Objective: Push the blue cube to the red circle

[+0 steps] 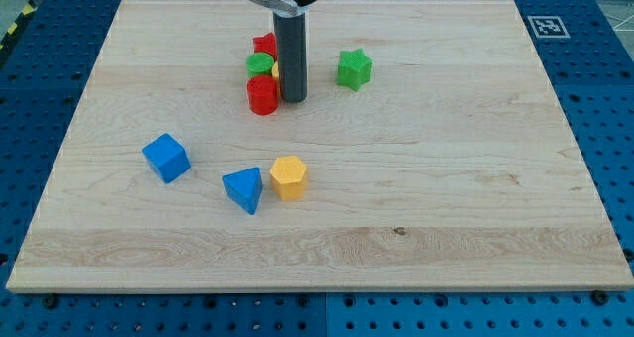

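Note:
The blue cube (165, 158) lies on the wooden board at the view's left, a little below the middle. The red circle (263, 95), a short red cylinder, stands near the view's top centre. My tip (293, 100) rests on the board just right of the red circle, close to or touching it. The blue cube is well down and to the left of both. The rod hides part of the cluster behind it.
A green round block (260, 63), a red block (264, 45) and a sliver of yellow (276, 71) crowd just above the red circle. A green star (354, 68) is right of the rod. A blue triangle (244, 189) and a yellow hexagon (289, 176) sit right of the cube.

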Controlling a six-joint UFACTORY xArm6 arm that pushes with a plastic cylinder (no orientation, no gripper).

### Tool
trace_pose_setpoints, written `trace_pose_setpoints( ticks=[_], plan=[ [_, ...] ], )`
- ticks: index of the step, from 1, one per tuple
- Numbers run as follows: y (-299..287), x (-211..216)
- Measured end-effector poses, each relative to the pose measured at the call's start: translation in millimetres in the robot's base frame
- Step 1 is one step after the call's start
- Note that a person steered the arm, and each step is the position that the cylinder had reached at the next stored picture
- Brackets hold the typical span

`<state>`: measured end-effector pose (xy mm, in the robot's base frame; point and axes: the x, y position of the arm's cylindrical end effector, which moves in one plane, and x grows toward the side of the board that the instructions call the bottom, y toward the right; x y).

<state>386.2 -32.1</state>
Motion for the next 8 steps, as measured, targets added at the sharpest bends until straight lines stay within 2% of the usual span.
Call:
trace_pose_setpoints(
  ticks=[2,3,4,5,6,8],
  plan=[
    [54.3,-13.9],
    [38.3,-54.3],
    [25.6,-67.5],
    [23.5,-104.3],
    [46.4,-130.8],
    [139.0,-121.6]
  ],
)
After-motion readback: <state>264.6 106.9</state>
